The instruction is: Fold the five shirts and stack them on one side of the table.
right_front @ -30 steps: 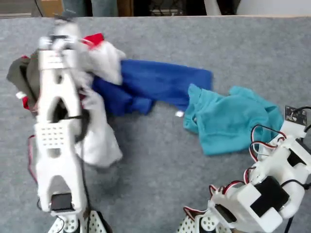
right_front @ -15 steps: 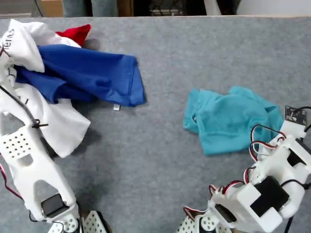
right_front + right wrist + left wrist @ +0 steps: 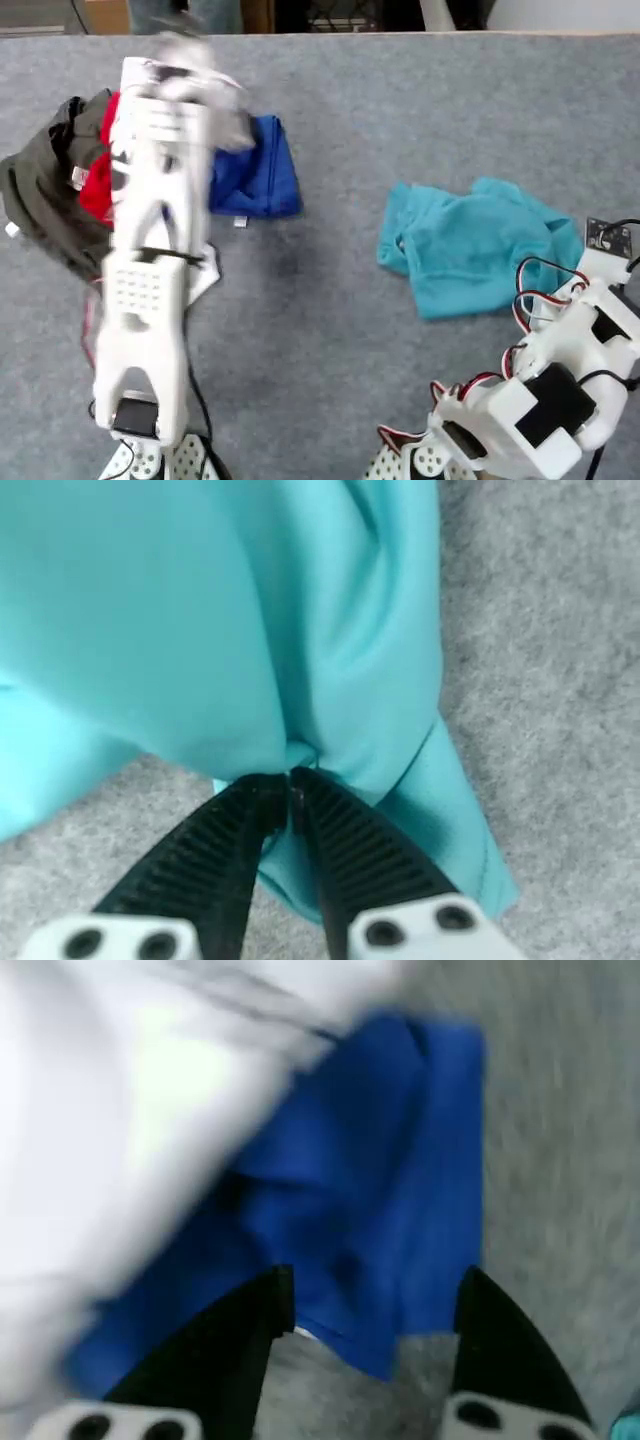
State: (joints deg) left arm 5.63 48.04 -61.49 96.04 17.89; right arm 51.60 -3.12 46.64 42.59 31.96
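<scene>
At the table's back left lies a pile of shirts: a blue shirt (image 3: 257,178), a red one (image 3: 96,187), a dark grey one (image 3: 42,205) and a white one (image 3: 203,277) mostly hidden under the left arm (image 3: 150,290). My left gripper (image 3: 375,1280) is open above the blue shirt (image 3: 400,1190), with the white shirt (image 3: 120,1130) beside it. A teal shirt (image 3: 470,250) lies crumpled at the right. My right gripper (image 3: 291,777) is shut on a fold of the teal shirt (image 3: 200,610), near that shirt's right edge.
The grey felt table (image 3: 330,340) is bare in the middle and at the front. The right arm (image 3: 540,390) is folded at the front right corner. The table's far edge (image 3: 400,35) runs close behind the pile.
The left arm has swung back from the far left and now stretches over the pile. The blue shirt lies more bunched, and the dark grey shirt shows again. The right arm is still.
</scene>
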